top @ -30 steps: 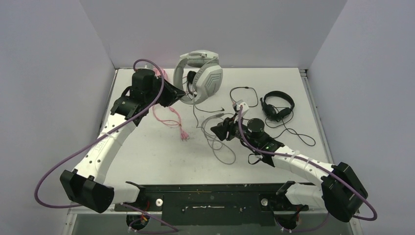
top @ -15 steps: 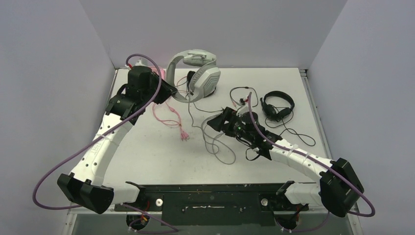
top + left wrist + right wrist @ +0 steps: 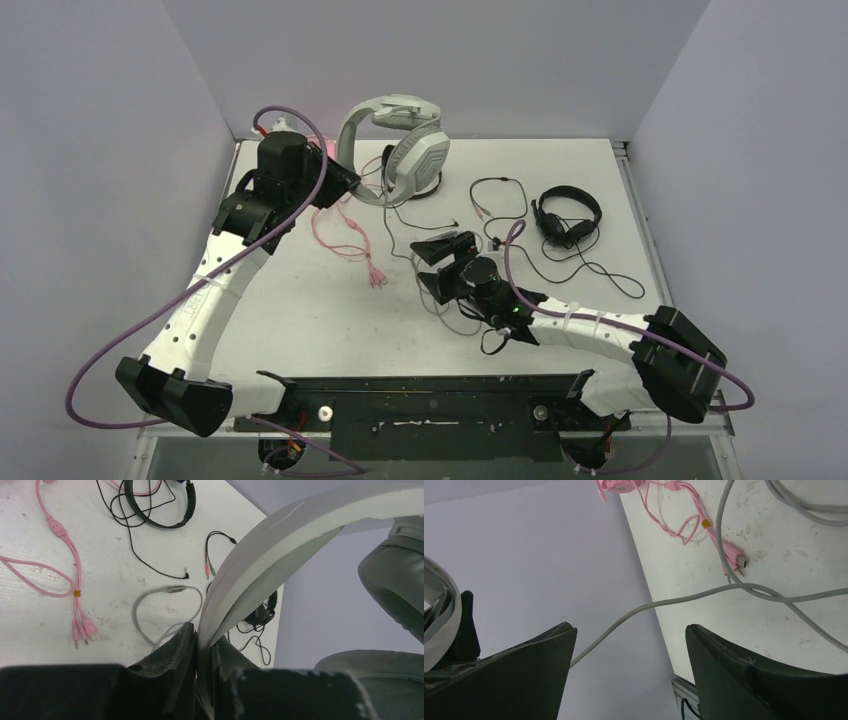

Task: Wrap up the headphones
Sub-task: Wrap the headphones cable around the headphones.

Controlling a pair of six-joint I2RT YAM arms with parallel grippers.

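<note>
The bulky white-grey headphones (image 3: 405,150) hang tilted above the table's back, and my left gripper (image 3: 345,192) is shut on their headband (image 3: 280,545). Their grey cable (image 3: 440,295) trails down in loops onto the table. My right gripper (image 3: 433,265) hovers open over those loops. In the right wrist view the grey cable (image 3: 684,597) runs across just beyond the tips of the open right gripper (image 3: 629,630), not pinched. A thin black headset (image 3: 570,215) lies at the right. The pink cable (image 3: 350,240) lies left of centre, and the pink headset (image 3: 616,486) is mostly hidden behind my left arm.
A thin black cable with small plugs (image 3: 500,195) lies between the white headset and the black one. In the left wrist view a second black headset (image 3: 160,505) shows at the top. The enclosure walls stand close at the left, back and right.
My right gripper has opened wide and moved slightly left over the grey cable loops. My left gripper has carried the white headset slightly left.
</note>
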